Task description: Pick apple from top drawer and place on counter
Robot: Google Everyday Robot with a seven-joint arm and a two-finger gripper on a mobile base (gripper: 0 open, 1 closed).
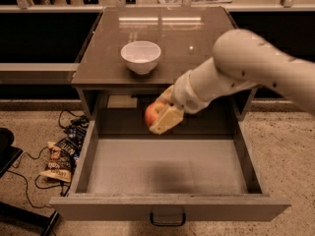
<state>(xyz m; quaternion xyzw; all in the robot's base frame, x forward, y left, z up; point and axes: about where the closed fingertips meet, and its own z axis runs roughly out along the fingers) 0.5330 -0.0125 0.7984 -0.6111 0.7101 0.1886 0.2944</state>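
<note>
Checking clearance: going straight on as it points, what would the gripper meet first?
Probably the drawer's floor: the gripper, above the drawer holding the apple, points down-left. Depth is unclear.

The gripper (160, 114), just below the counter's (197, 58) front edge, covers the right side of the apple (151, 113) it clasps. The arm (256, 68) hides the counter's front right corner and is cut off at the right.
</note>
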